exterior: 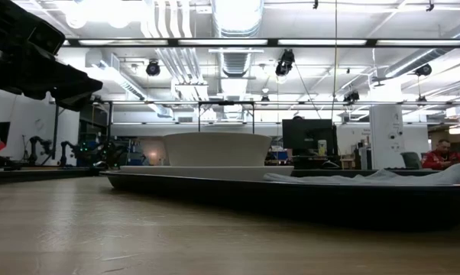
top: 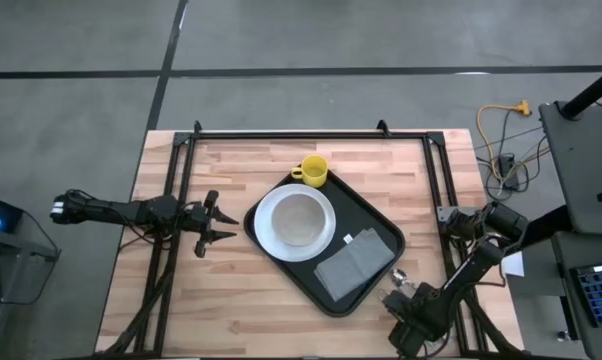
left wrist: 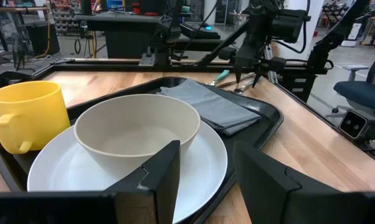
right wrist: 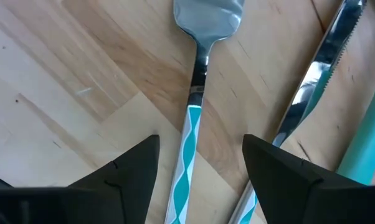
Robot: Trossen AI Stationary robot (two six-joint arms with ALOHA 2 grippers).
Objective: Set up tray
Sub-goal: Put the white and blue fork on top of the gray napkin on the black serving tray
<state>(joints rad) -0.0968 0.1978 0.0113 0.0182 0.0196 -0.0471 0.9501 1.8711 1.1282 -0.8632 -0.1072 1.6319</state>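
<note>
Right wrist view: the right gripper [right wrist: 200,165] is held wide over a teal-striped steel fork [right wrist: 194,106] on the wooden surface [right wrist: 63,81]; closing on the handle is judged next, then placement on the large black tray [top: 376,215]. The left gripper [top: 209,223] waits partly open over the left side of the table.

fork [right wrist: 194,118] handle cut off, knife [right wrist: 312,87] partly cropped

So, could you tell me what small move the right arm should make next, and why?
Probably lower the right gripper straight down and close on the fork. Its open fingers already straddle the teal-striped handle lying on the table, with the knife beside it, and the tray holds no cutlery yet.
</note>
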